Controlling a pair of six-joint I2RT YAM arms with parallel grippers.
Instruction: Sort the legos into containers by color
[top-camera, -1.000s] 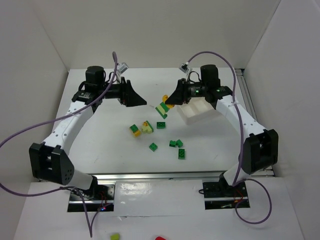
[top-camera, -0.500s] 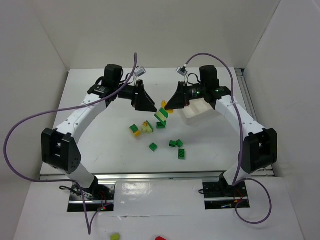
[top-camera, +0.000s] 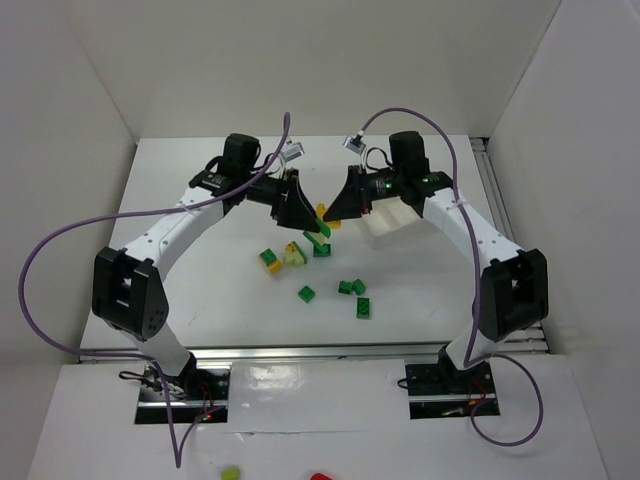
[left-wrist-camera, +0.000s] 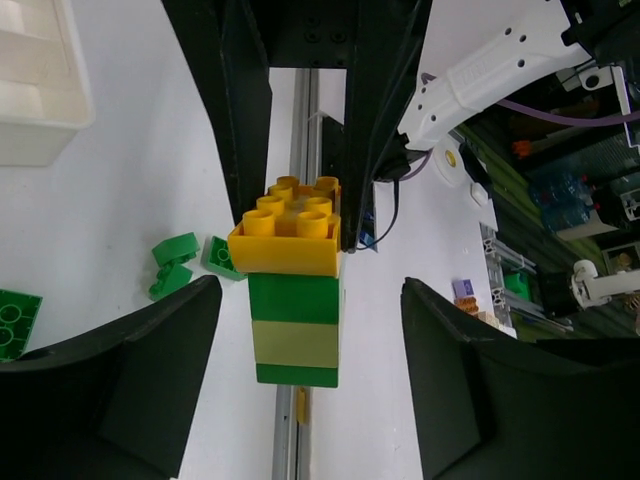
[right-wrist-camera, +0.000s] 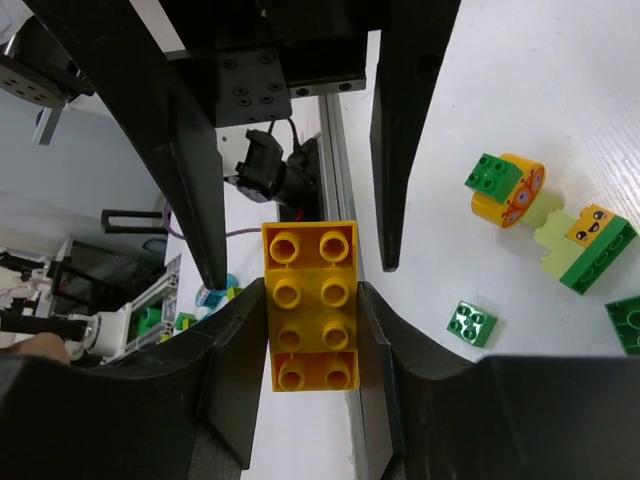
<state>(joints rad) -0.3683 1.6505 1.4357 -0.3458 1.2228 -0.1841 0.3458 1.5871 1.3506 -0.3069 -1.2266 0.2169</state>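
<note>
My right gripper (right-wrist-camera: 310, 300) is shut on the yellow brick (right-wrist-camera: 310, 305) that tops a stack of legos (left-wrist-camera: 295, 300). The stack has green, pale yellow-green and green layers under the yellow one. It hangs above the table between the two arms (top-camera: 320, 225). My left gripper (left-wrist-camera: 310, 290) is open, with one finger on each side of the stack's lower bricks and a gap on both sides. In the top view the left gripper (top-camera: 305, 218) and the right gripper (top-camera: 333, 208) meet tip to tip. The white divided tray (top-camera: 395, 225) lies just right of them.
Loose legos lie on the table below: green ones (top-camera: 307, 293) (top-camera: 350, 288) (top-camera: 363, 307), a green and yellow one (top-camera: 270, 260) and a pale yellow one (top-camera: 293, 255). An orange round piece with a green brick (right-wrist-camera: 505, 190) also shows. The tray's corner (left-wrist-camera: 35, 90) is in the left wrist view.
The left arm has swung right until its fingers flank the held stack, and they have narrowed a little. The right gripper has shifted slightly left with the stack.
</note>
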